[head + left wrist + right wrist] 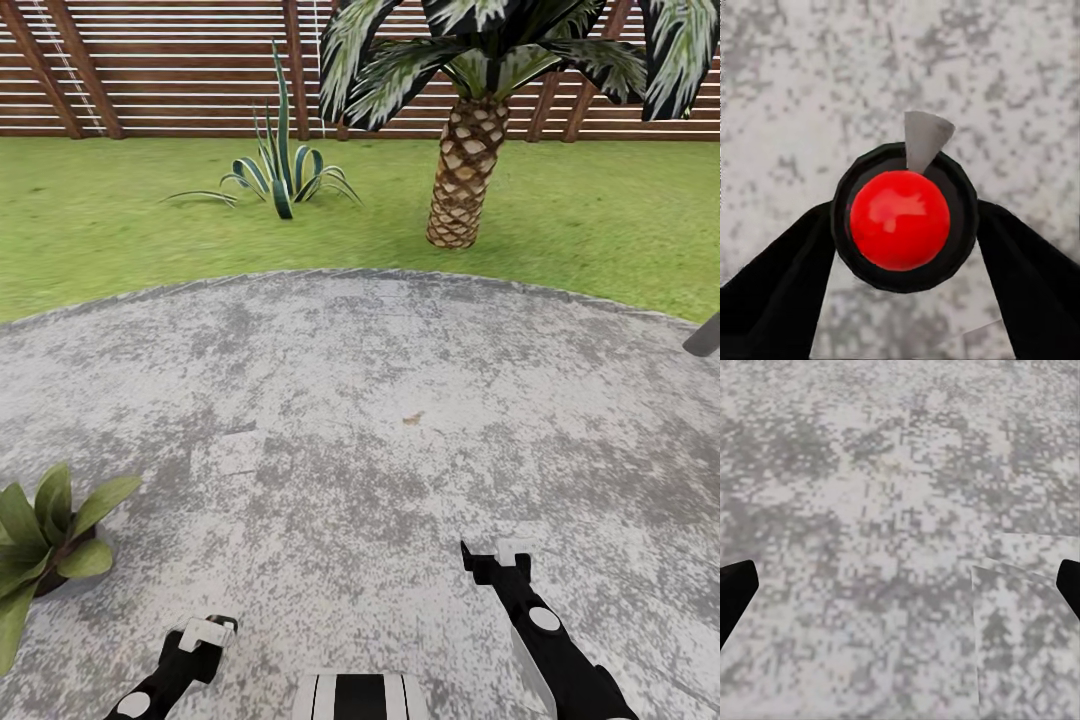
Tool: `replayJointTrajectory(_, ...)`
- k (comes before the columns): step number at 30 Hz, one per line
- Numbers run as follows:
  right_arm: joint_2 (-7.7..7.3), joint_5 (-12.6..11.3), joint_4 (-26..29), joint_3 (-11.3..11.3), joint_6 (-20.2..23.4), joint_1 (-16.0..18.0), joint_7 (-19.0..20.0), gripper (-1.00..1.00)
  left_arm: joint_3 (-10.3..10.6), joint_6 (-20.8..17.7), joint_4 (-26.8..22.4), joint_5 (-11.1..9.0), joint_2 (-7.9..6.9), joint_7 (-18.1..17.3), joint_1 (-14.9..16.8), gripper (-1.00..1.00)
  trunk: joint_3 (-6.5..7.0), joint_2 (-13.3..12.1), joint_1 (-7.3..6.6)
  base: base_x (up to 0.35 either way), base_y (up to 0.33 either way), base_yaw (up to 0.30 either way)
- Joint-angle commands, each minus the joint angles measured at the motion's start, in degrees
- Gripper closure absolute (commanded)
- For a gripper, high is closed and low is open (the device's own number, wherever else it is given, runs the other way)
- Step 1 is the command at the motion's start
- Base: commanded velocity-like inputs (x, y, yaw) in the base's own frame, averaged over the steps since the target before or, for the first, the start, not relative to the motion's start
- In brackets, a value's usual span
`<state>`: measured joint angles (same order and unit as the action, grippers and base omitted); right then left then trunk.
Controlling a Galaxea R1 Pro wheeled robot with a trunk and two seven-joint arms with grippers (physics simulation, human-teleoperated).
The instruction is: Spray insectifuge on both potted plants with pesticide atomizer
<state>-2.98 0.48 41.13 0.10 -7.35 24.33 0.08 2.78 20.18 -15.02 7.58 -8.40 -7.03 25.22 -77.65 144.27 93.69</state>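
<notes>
My left gripper (pixel 205 632) hangs low over the paved patio (pixel 380 400). In the left wrist view its two black fingers (pixel 787 285) press on both sides of a round black thing with a glossy red dome and a pale wedge. This looks like the pesticide atomizer (pixel 900 221) seen end-on. My right gripper (pixel 498 555) is open, its fingertips (pixel 735 592) far apart over bare paving. One potted plant (pixel 45 545), a low rosette of broad green leaves, stands on the patio at the lower left, just left of my left arm.
Beyond the patio's curved edge lies lawn (pixel 120 220), with a striped spiky agave (pixel 280 175) and a palm trunk (pixel 465 170) before a brown slat fence (pixel 170 60). A dark grey object (pixel 703 337) pokes in at the right edge.
</notes>
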Motion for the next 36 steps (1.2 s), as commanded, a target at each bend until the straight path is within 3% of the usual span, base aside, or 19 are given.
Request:
replayJointTrajectory(1, -0.01, 0.05, -0.02, 0.00, -0.15, 0.02, 0.01, -1.00, 0.30, 0.43, 0.02, 0.33, -0.04, 0.17, 0.01, 1.00, -0.03, 0.01, -0.01, 0.000, 0.000, 0.000)
replayJointTrajectory(26, -0.01, 0.05, -0.08, 0.04, -0.13, 0.02, 0.01, -1.00, 0.26, 0.93, -0.11, 0.30, -0.12, 0.17, 0.00, 1.00, -0.03, 0.01, -0.01, 0.000, 0.000, 0.000)
replayJointTrajectory(36, 0.08, 0.05, -0.10, 0.08, -0.15, 0.02, 0.01, -1.00, 0.27, 0.88, -0.18, 0.25, -0.08, 0.17, 0.02, 1.00, 2.18, -0.12, -0.27, 0.000, 0.000, 0.000)
